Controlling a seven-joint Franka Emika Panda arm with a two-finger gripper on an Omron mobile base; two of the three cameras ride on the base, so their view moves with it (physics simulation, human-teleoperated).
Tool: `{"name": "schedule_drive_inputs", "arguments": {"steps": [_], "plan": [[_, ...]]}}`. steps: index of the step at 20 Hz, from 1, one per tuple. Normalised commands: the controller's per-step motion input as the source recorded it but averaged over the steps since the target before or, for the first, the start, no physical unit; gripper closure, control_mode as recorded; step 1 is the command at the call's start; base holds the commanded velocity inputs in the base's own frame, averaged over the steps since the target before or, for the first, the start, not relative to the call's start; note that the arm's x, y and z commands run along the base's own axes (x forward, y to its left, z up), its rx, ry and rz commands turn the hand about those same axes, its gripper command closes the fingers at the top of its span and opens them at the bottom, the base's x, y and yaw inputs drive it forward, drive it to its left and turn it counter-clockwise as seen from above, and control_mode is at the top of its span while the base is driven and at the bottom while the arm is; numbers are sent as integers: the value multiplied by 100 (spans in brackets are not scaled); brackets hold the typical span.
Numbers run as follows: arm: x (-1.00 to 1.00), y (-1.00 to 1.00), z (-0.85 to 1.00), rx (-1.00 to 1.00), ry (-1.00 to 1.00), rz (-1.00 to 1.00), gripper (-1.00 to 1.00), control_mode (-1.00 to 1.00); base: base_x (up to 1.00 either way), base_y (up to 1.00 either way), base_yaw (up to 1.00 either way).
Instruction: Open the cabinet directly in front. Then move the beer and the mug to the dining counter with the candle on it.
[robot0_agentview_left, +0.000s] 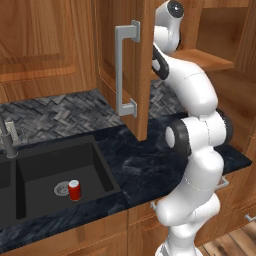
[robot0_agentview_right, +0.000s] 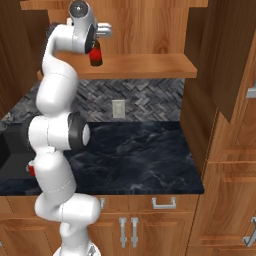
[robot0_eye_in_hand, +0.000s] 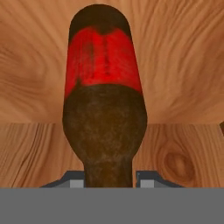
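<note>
My gripper (robot0_agentview_right: 94, 46) sits inside the open cabinet (robot0_agentview_right: 150, 30), and the beer (robot0_agentview_right: 95, 56) blocks my way to the back wall. The shelf (robot0_agentview_right: 145, 66) runs bare toward its right edge. The swung-out cabinet door (robot0_agentview_left: 131, 60) hangs over the worktop (robot0_agentview_right: 140, 150) beside my arm.

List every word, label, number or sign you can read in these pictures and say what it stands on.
No readable text anywhere.
The beer has a red label, but it is a plain red band with no lettering that shows.
The red can in the sink is too small to show any print.
</note>
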Motion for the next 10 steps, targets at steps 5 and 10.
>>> {"name": "schedule_drive_inputs", "arguments": {"steps": [5, 10], "plan": [[-71, -55, 0, 8, -20, 0, 100, -100, 0, 0, 0], [-80, -61, -6, 11, -23, 0, 100, -100, 0, 0, 0]]}}
